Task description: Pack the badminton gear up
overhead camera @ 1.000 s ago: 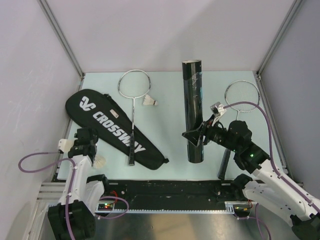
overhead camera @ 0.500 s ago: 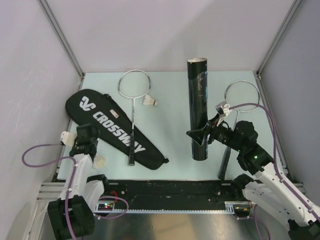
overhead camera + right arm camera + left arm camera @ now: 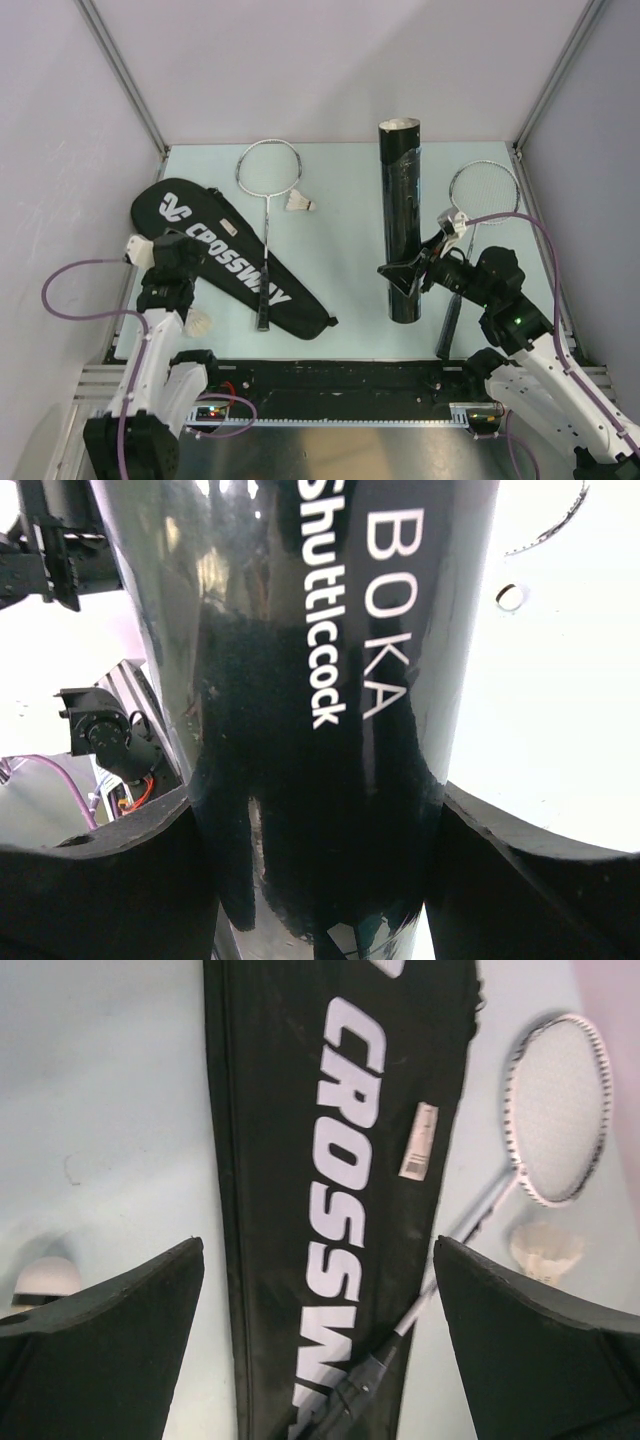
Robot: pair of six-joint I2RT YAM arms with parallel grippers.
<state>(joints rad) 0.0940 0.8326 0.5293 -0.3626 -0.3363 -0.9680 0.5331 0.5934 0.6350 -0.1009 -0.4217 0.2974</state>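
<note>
My right gripper (image 3: 403, 276) is shut on the long black tube (image 3: 401, 215), holding it tilted up off the table; its "BOKA Shuttlecock" lettering fills the right wrist view (image 3: 330, 660). My left gripper (image 3: 170, 262) is open and empty above the wide part of the black racket bag (image 3: 225, 253) with white lettering (image 3: 340, 1190). One racket (image 3: 268, 180) lies with its handle across the bag (image 3: 470, 1220). A second racket (image 3: 484, 190) lies at the right, partly behind my right arm. One shuttlecock (image 3: 299, 204) lies by the first racket head (image 3: 545, 1250), another (image 3: 199, 323) by my left arm (image 3: 45, 1278).
The light table (image 3: 330, 170) is walled by aluminium frame posts at the left (image 3: 120, 70) and right (image 3: 560, 70). A black rail (image 3: 340, 380) runs along the near edge between the arm bases.
My right gripper has moved right with the tube, raising it more upright. My left gripper has moved away from the near edge, over the bag's wide part.
</note>
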